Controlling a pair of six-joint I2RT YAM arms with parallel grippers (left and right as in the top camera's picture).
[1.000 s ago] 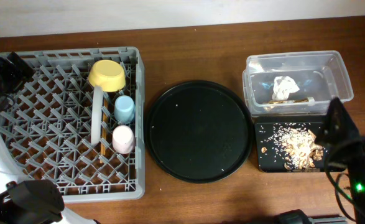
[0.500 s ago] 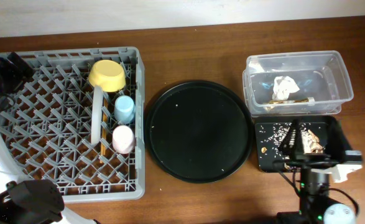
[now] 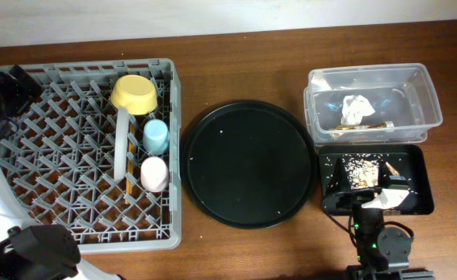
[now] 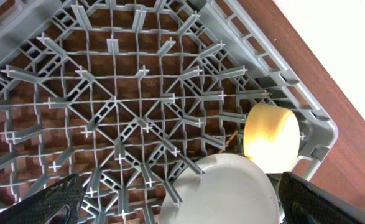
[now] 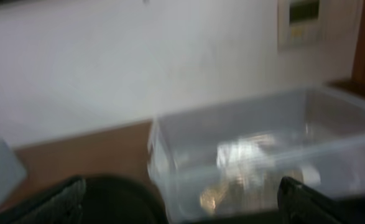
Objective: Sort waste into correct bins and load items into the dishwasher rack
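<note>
Dishwasher rack (image 3: pixel 57 74): large grey lattice crate on the left of the table, loaded along its right side.
Round black tray (image 3: pixel 249 163): centre of the table, between the rack and the two bins.
Clear tub (image 3: pixel 427 93): far right, touching the black bin on its near side.
Black bin (image 3: pixel 419 179): shallow rectangular tray at near right, with the right arm's base just near of it.
Plate (image 3: pixel 121 144): stands on edge in the rack, left of the cups.
Yellow bowl (image 3: pixel 135 93): far end of the rack, turned upside down.
Blue cup (image 3: pixel 156 136): lies in the rack just near of the bowl.
Pink cup (image 3: pixel 153 173): lies just near of the blue cup.
Chopsticks (image 3: pixel 127 187): in the rack beside the plate's near end, left of the pink cup.
Tissue (image 3: pixel 356 107): crumpled, inside the clear tub.
Wrapper scrap (image 3: pixel 366 124): thin gold-brown strip in the tub just near of the tissue; appears to be the wrapper, but detail is poor.
Food scraps (image 3: pixel 360 169): tan flakes in the middle of the black bin.
Left gripper (image 4: pixel 182 208): over the rack, fingers spread wide, holding nothing.
Right gripper (image 5: pixel 182 205): wrist view blurred; fingers spread wide, nothing between them, facing the clear tub.
</note>
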